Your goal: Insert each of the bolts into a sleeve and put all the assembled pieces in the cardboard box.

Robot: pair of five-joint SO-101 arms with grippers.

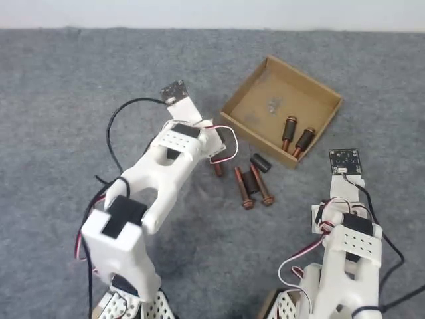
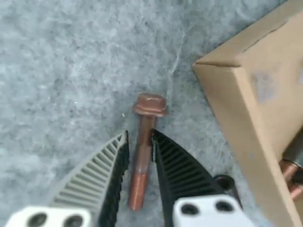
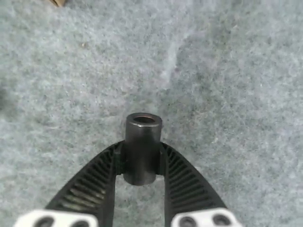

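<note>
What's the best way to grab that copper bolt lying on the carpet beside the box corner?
Probably pinch the bolt across its shank, just behind the wide flanged head, coming down from above. It lies flat on the carpet, both long sides free; the left gripper is lined up so.

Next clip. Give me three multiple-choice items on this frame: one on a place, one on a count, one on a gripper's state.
1. Where is the bolt at the left gripper, relative to the cardboard box?
A. Inside it
B. Outside, by its corner
C. Far off, by the right arm's base

2. How many assembled pieces are in the box?
A. None
B. Two
C. Four

3. What state is the right gripper in?
A. Open, empty
B. Shut on a bolt
C. Shut on a sleeve

Key:
1 B: the left wrist view shows the bolt over carpet beside the box's corner.
2 B: the high view shows two along the box's wall.
3 C: its own view shows the black sleeve clamped.
</note>
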